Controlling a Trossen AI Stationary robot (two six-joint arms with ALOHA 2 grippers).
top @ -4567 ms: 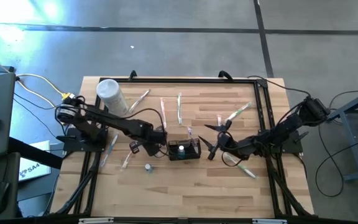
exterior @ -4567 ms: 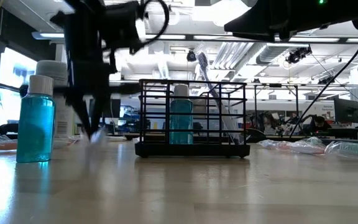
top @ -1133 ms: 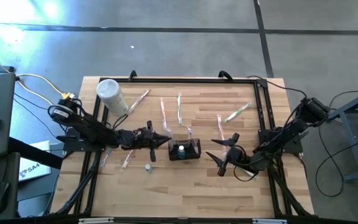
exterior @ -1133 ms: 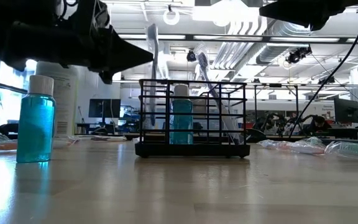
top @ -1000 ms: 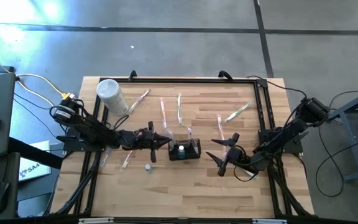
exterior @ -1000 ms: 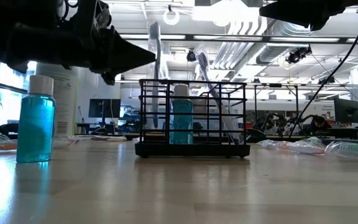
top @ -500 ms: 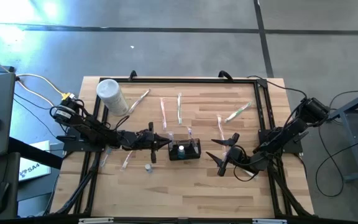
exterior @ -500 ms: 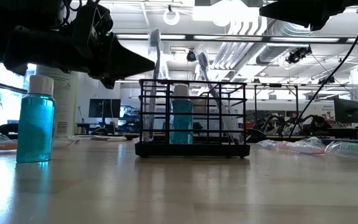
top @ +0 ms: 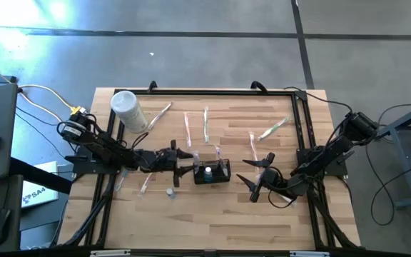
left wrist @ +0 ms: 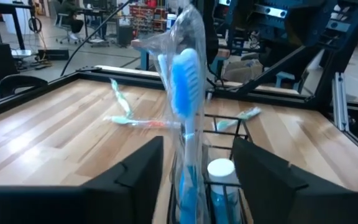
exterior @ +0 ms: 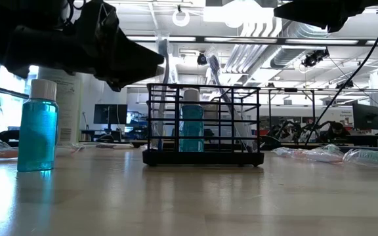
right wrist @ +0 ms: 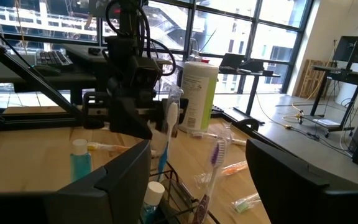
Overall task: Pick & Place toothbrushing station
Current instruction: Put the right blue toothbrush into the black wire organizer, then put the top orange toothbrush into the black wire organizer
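The toothbrushing station, a black wire box, stands mid-table. It holds a small blue bottle and a purple toothbrush. A blue toothbrush in clear wrap stands upright in the station's left-end compartment. My left gripper is level at the station's left end. It is open, with one finger on each side of the wrapped brush, and I see no touch. My right gripper waits open to the right of the station.
A loose blue bottle stands near the station's left front. A tall white canister is at the far left. Several wrapped toothbrushes lie on the far half and some on the left. Black frame rails edge the table.
My left gripper has opened and let go of the wrapped blue toothbrush without moving away. The brush has sunk a little lower into the station's left compartment and stays upright.
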